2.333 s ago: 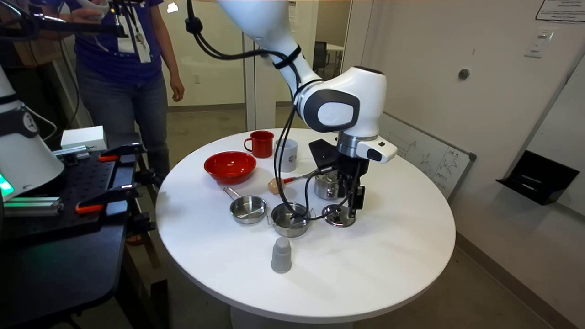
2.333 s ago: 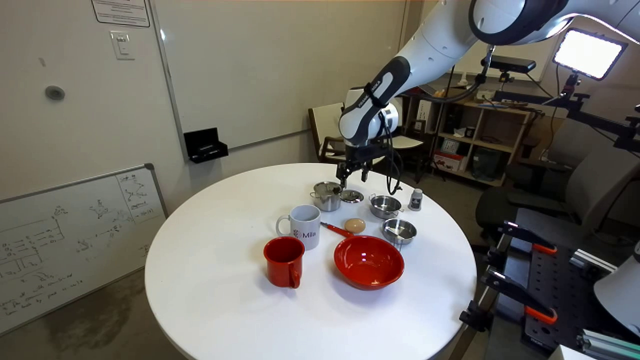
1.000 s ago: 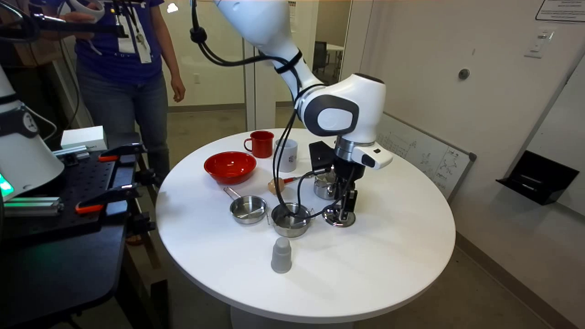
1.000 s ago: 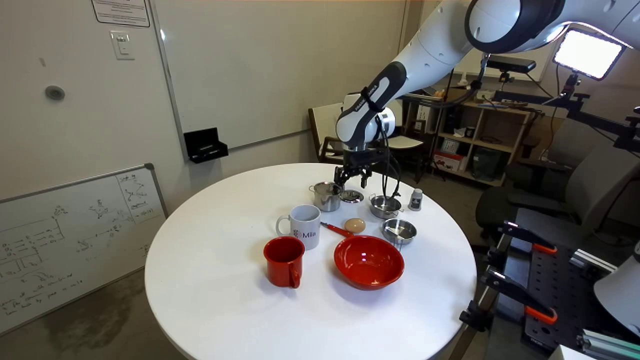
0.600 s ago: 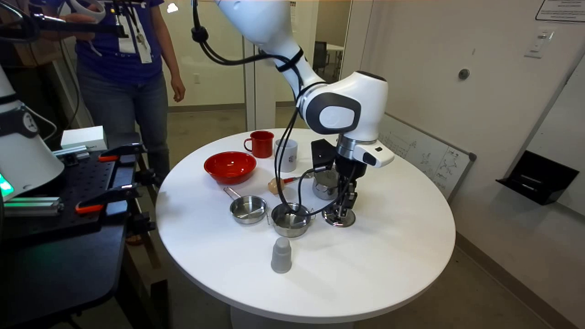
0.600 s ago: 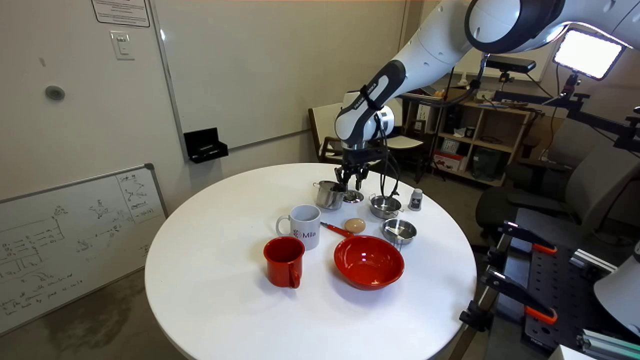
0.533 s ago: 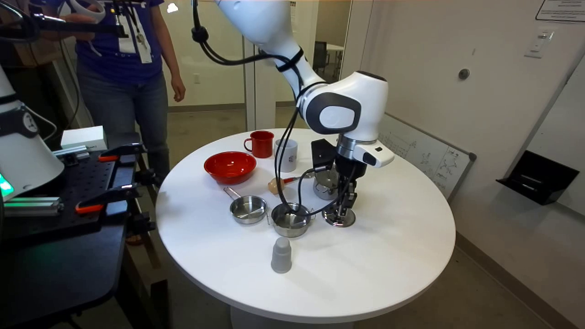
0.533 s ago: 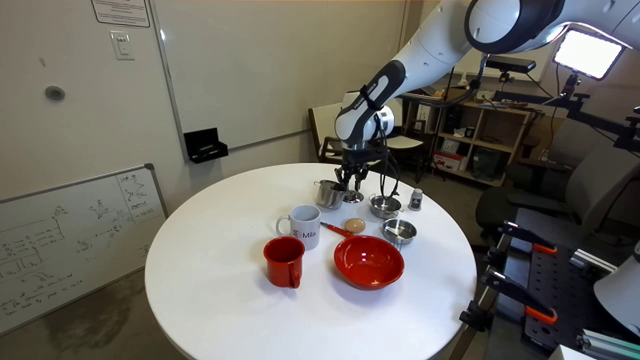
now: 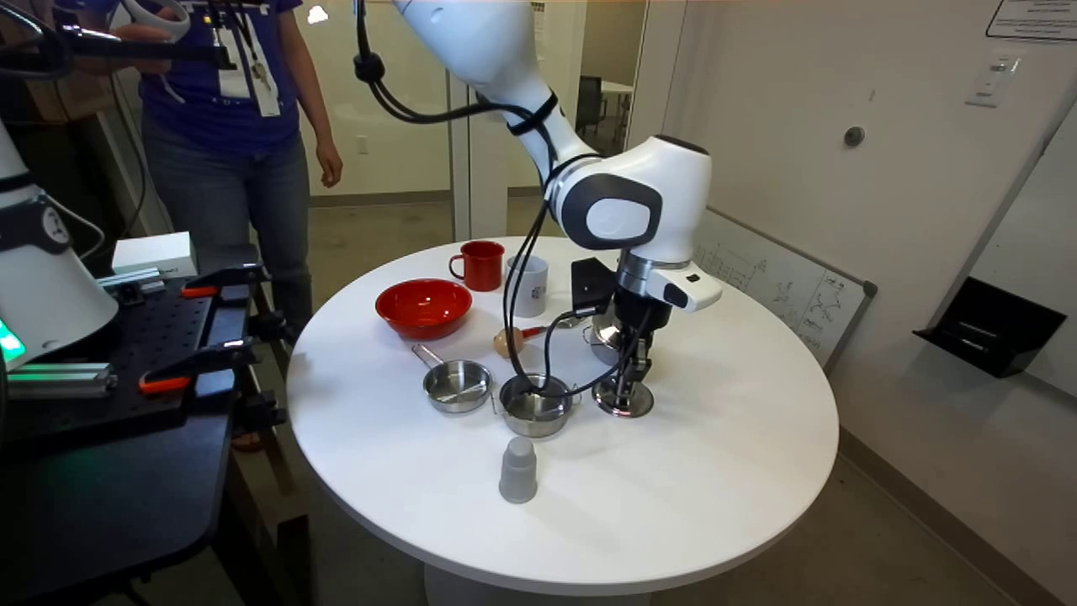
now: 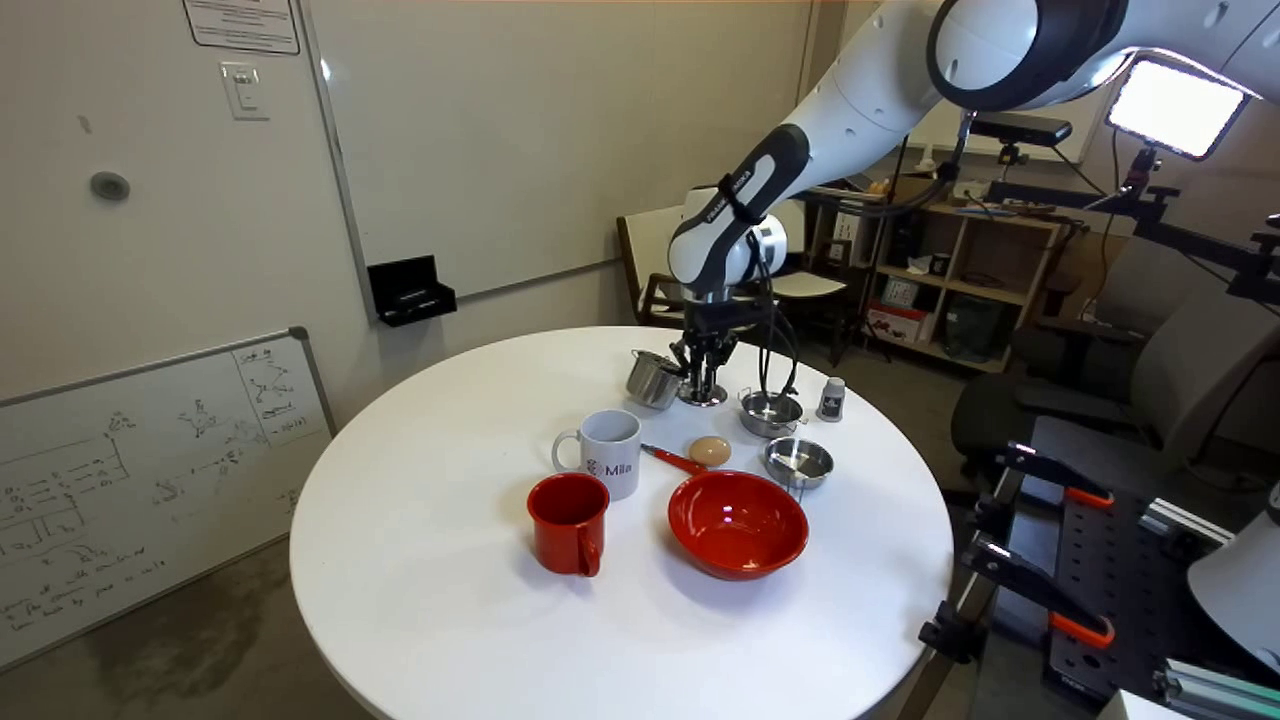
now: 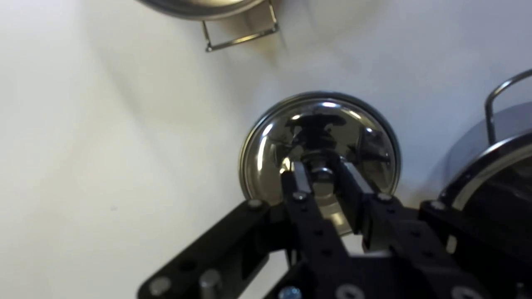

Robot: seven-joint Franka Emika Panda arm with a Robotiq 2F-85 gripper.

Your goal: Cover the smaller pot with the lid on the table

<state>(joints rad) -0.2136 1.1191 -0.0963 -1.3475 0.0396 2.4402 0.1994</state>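
The lid (image 9: 637, 406), a shiny steel disc, lies flat on the table. My gripper (image 11: 322, 168) points down over its middle, with fingers (image 11: 300, 176) on both sides of the knob; they look shut on it. The smaller pot (image 9: 536, 423), shallow and wire-handled, stands uncovered beside the lid; in the wrist view only its rim (image 11: 195, 14) shows at the top. A deeper steel pot (image 10: 652, 383) on the lid's far side is tilted, its rim sloping down against my gripper's linkage.
A long-handled pan (image 9: 457, 387) and a grey bottle (image 9: 519, 475) stand near the smaller pot. Further off are a red bowl (image 10: 738, 525), a red mug (image 10: 567, 525), a white mug (image 10: 615, 455), a tan round object (image 10: 710, 451) and a red-handled utensil (image 10: 672, 458).
My gripper has come down onto the lid, and its fingers have moved together around the knob. The deeper pot, upright before, has tipped toward the gripper.
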